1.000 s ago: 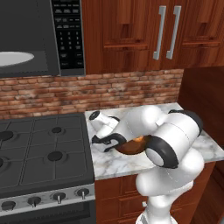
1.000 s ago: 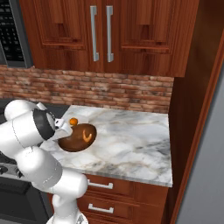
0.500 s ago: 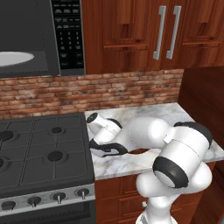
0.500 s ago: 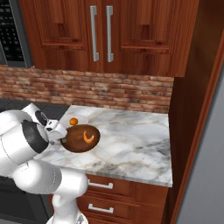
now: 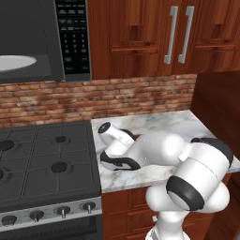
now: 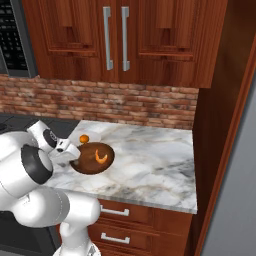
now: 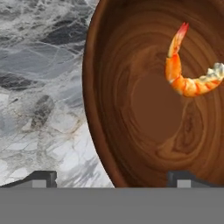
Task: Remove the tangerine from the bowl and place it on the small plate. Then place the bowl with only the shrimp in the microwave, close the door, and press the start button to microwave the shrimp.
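1. My hand view has the shrimp lying inside the bowl.
2. My jaws stand wide apart, straddling the bowl's rim, holding nothing.
3. From the right, the tangerine sits on the counter behind the bowl.

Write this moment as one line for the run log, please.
gripper: open, astride bowl rim | bowl: on counter, shrimp inside | tangerine: out of bowl | microwave: open
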Controlling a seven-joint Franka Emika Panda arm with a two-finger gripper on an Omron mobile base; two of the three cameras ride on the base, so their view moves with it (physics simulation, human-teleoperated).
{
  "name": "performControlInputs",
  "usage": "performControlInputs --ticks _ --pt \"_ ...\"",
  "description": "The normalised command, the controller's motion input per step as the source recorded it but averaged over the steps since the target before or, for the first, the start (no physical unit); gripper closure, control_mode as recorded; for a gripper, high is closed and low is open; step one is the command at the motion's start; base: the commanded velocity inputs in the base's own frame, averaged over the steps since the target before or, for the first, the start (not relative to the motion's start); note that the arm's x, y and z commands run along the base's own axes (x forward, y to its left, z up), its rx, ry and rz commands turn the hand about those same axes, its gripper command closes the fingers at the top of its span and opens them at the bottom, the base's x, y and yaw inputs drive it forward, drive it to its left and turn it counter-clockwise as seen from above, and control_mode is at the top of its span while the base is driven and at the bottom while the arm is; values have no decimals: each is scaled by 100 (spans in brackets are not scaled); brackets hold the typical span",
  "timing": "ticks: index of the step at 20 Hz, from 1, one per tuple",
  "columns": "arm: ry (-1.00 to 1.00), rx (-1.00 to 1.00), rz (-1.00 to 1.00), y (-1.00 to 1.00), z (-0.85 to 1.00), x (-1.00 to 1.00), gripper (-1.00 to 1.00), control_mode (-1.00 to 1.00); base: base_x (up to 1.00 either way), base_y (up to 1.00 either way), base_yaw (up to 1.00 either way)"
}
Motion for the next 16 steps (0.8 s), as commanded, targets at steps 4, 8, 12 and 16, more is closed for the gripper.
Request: performControlInputs --ticks 4,8,12,16 --pt "1 0 0 -3 -19 0 -100 -100 0 0 0" --pt "0 0 0 -3 -16 0 -100 -100 0 0 0" --pt "0 0 0 0 -7 0 -100 -100 0 0 0" --pt "0 0 0 -7 0 4 -100 -100 0 0 0"
